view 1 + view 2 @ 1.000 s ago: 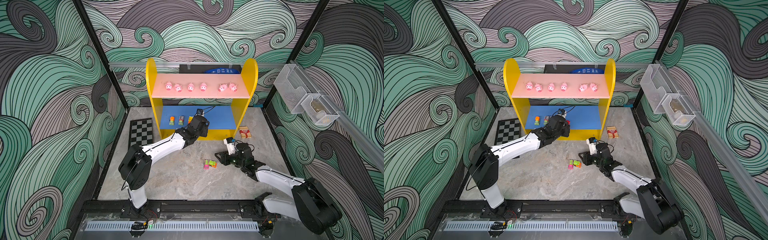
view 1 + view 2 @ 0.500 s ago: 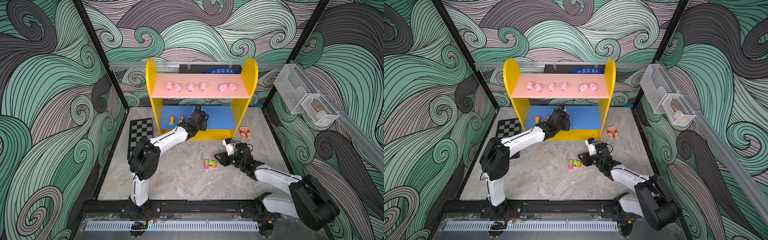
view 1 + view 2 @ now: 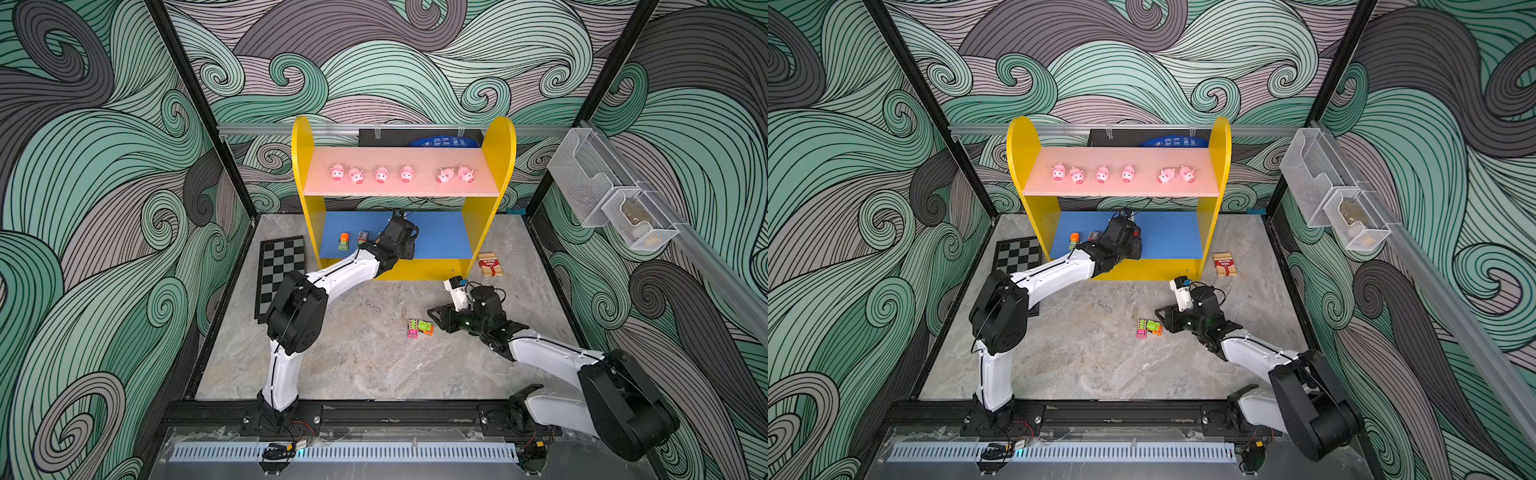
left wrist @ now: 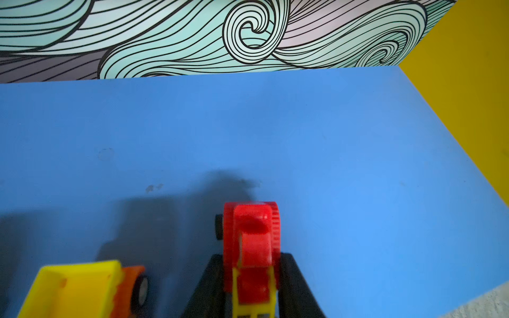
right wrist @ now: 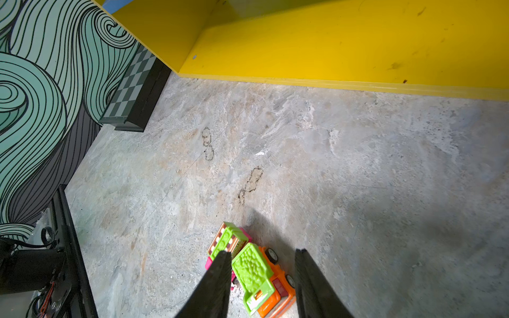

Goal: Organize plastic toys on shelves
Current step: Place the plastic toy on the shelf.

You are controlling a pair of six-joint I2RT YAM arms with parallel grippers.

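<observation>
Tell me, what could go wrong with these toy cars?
The left tool holds the red vehicle just beside the yellow-and-orange dump truck on the blue board; releasing it could bump that truck. The right tool is open around the green-and-orange truck, and the pink-and-green vehicle lies right by one finger; lifting might drag it.

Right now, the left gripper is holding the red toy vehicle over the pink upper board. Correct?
No: the left gripper holds the red toy vehicle over the blue lower board, as the left wrist view shows.
</observation>
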